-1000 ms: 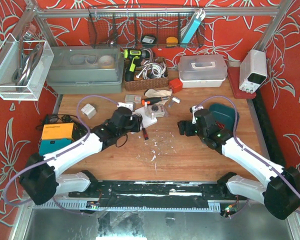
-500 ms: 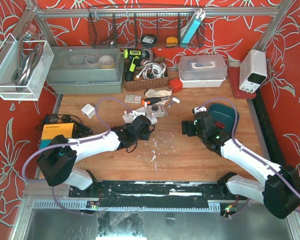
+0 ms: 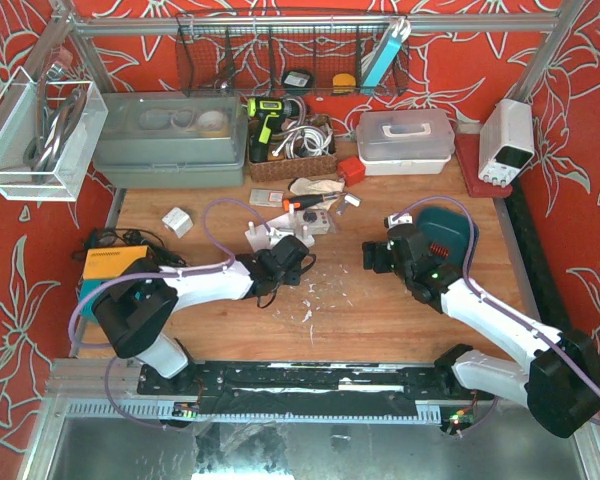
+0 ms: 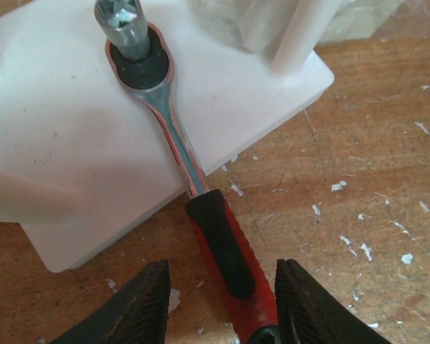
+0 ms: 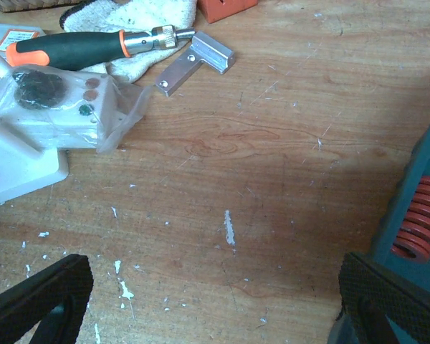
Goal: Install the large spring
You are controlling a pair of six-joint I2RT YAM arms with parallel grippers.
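Under both arms lies a worn wooden table (image 3: pixel 380 310) flecked with white chips. Far beyond the left gripper (image 4: pixel 222 266), a long grey translucent plastic bin (image 3: pixel 170 162) holds rolls of tape (image 3: pixel 212 121). Far beyond the right gripper (image 5: pixel 213 287) sits a white lidded plastic box (image 3: pixel 405 140); what is in it cannot be made out. Between those two, a brown wicker basket (image 3: pixel 290 166) holds coiled white cables (image 3: pixel 302 140) and a yellow-green cordless drill (image 3: pixel 265 118). Just to the right gripper's right stands a teal plastic tray (image 5: pixel 423 150), and the large orange-red coil spring (image 5: pixel 418 218) lies inside it against the near wall, untouched. The right gripper's black fingers are spread wide over bare wood, pinching nothing. Directly ahead of the left gripper is a flat white plastic base plate with upright posts (image 4: pixel 79 143). A chrome ratchet wrench with a red-and-black handle (image 4: pixel 193 188) rests its socket head on that plate, and its grip runs back between the left gripper's spread fingers, which flank it without closing on it. Ahead-left of the right gripper, a clear plastic bag (image 5: pixel 57 107) holds a white block with dark round discs. Beyond it lie an orange-and-black-handled screwdriver (image 5: pixel 79 49) and a small aluminium bracket (image 5: pixel 197 63).
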